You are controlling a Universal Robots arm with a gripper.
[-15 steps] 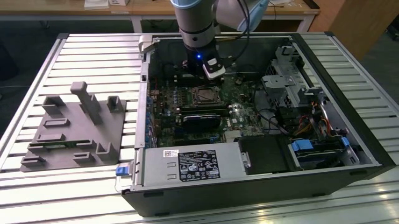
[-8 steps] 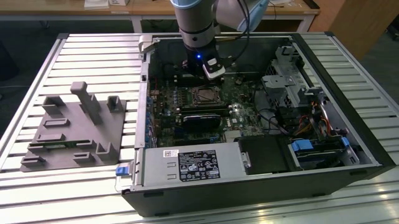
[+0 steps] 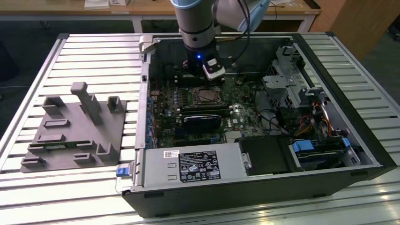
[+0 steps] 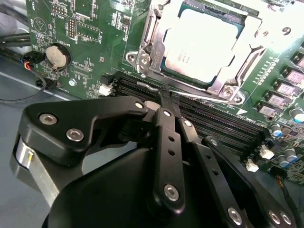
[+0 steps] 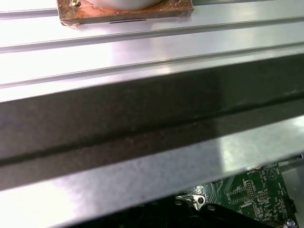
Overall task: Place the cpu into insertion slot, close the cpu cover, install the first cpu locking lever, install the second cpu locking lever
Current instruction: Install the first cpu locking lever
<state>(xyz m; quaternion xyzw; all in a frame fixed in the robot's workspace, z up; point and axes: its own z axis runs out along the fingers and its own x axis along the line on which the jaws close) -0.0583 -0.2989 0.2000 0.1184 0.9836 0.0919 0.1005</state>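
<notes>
The cpu (image 4: 202, 40) lies in the insertion slot (image 3: 206, 96) on the green board, its pale metal face showing through the cut-out of the cpu cover (image 4: 227, 76), which lies flat over it. A thin silvery locking lever (image 4: 209, 97) runs along the socket's edge nearest my gripper. A second lever (image 4: 146, 35) lies along the opposite side. My gripper (image 4: 165, 97) is shut, its black fingertips together right at the near lever's end; I cannot tell whether they touch it. In the exterior view the gripper (image 3: 209, 77) hangs inside the case just behind the socket.
Long black memory slots (image 4: 213, 118) run beside the socket, and a coin battery (image 4: 58, 55) sits nearby. A black card (image 3: 201, 123), power supply (image 3: 194, 166) and drive cage (image 3: 293, 89) crowd the case. A grey fixture block (image 3: 75, 126) stands at the exterior view's left.
</notes>
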